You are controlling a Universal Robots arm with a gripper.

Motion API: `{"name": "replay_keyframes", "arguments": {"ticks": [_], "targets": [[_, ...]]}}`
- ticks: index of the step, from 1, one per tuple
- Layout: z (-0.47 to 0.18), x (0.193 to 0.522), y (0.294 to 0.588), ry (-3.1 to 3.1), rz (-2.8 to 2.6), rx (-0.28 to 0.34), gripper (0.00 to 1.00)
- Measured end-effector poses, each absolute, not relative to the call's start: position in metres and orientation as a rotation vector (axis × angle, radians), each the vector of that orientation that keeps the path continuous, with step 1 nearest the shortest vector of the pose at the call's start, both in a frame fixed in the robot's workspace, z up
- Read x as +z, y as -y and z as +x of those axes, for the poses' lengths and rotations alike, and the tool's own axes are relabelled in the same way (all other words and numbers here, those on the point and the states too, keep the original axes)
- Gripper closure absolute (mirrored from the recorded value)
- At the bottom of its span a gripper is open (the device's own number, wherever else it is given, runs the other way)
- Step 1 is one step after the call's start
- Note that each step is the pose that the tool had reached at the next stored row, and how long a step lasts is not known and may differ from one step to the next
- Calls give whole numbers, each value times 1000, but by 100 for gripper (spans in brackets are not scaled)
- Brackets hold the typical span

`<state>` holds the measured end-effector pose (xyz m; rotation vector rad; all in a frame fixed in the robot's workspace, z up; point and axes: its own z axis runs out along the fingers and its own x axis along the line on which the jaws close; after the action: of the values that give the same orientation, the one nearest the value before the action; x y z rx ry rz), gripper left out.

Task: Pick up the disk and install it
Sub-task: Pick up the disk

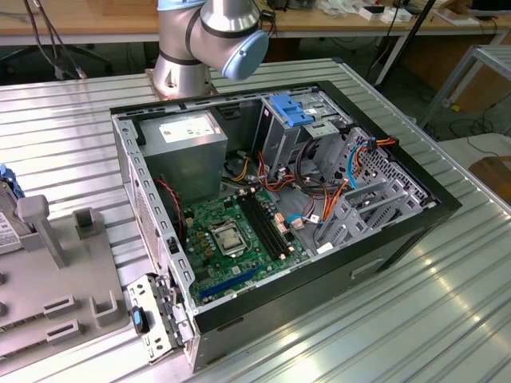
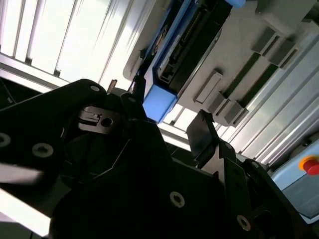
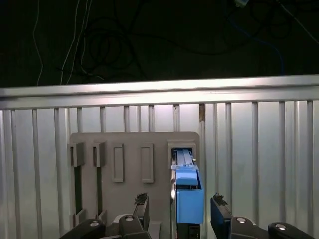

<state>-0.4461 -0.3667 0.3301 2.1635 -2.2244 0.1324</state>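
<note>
**Gripper open astride disk, disk in holder**

The gripper [image 3: 180, 200] is open. In the first wrist view its two dark fingers [image 3: 219, 211] stand one on each side of the disk [image 3: 189, 191], w/ a gap showing on both sides and no contact visible. The second wrist view shows the same: gripper [image 2: 169, 102] spread wide, w/ the blue end of the disk [image 2: 160, 102] between the tips.

The disk isn't lifted. It stands on edge in an end slot of the grey holder [image 3: 132, 144], bright blue rail toward the cam and the dark body running back into the slot. In the second wrist view the connector edge and blue rail run along the holder [image 2: 234, 55]. The holder's other slots and recesses sit beside the disk.

The holder lies flat on the ribbed metal table [image 3: 259, 149]. In the exterior view it [image 1: 48, 319] sits at the exterior view's left, right next to the open PC case [image 1: 383, 231] in the middle of the table [image 1: 415, 319].

Inside the case:
- green motherboard [image 1: 231, 239], low centre
- grey PSU box [image 1: 188, 136], at the back
- metal drive cage w/ blue latch [image 1: 291, 112], beside the PSU box
- orange, red and blue cables, toward the exterior view's right

The arm [image 1: 200, 40] has its base just behind the case.
</note>
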Motion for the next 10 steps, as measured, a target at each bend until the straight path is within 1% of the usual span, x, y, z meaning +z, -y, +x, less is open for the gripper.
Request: {"name": "replay_keyframes", "arguments": {"ticks": [10], "targets": [[-446, 316, 365, 2227, 2164, 129, 40]]}}
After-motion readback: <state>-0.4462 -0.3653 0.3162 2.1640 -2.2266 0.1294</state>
